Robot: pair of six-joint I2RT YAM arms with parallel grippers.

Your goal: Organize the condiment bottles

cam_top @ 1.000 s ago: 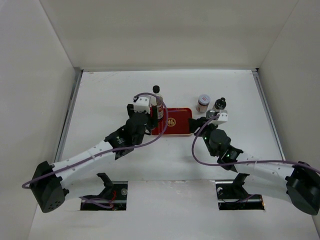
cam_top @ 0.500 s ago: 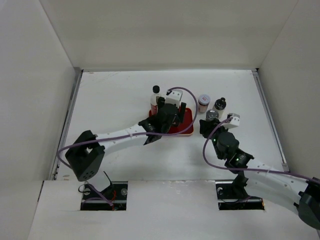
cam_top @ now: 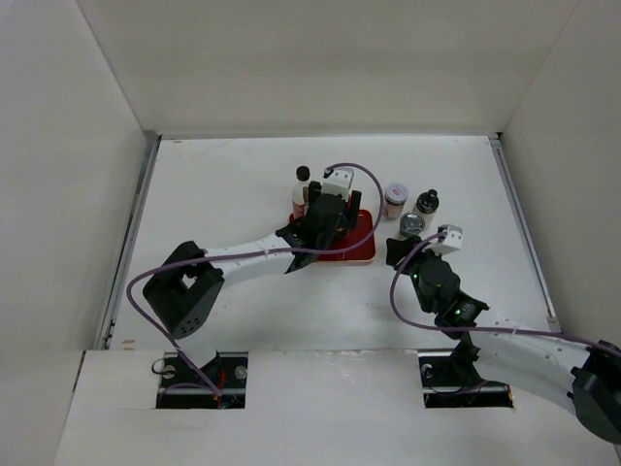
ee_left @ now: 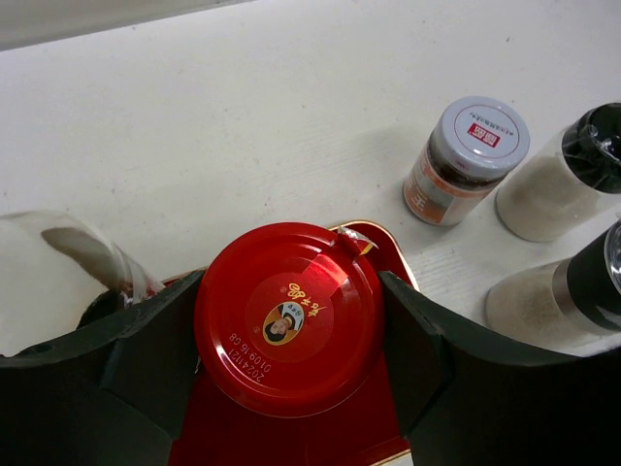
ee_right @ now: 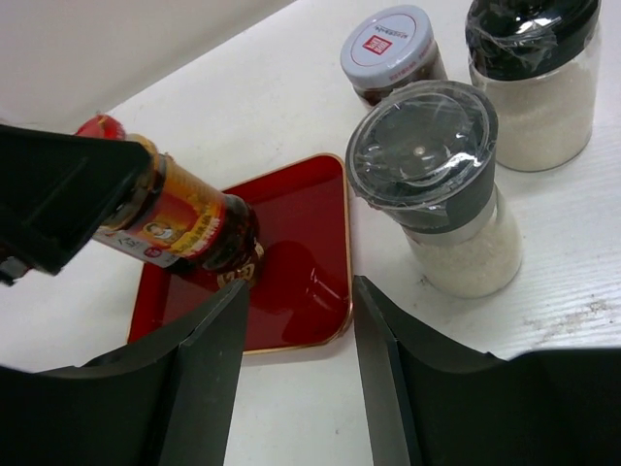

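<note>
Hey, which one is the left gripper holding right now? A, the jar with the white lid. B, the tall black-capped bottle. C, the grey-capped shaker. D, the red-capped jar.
D: the left wrist view shows the left gripper clamped on both sides of the red-capped jar, over the red tray.

Tray (cam_top: 361, 249) sits mid-table (cam_top: 223, 184). Wide-capped jar (ee_left: 288, 316) is over it, leaning, foot still above the tray floor, clamped between the fingers of the left gripper (ee_left: 288, 299). Tall slim bottle (cam_top: 302, 180) stands upright at the tray's far-left corner; on it or just behind, cannot tell. Off the tray's right edge, on the table: shaker (ee_right: 427, 184) nearest, flat-lidded jar (ee_right: 388, 44) behind it, knobbed bottle (ee_right: 534, 68) behind and right — the three close together.
</note>
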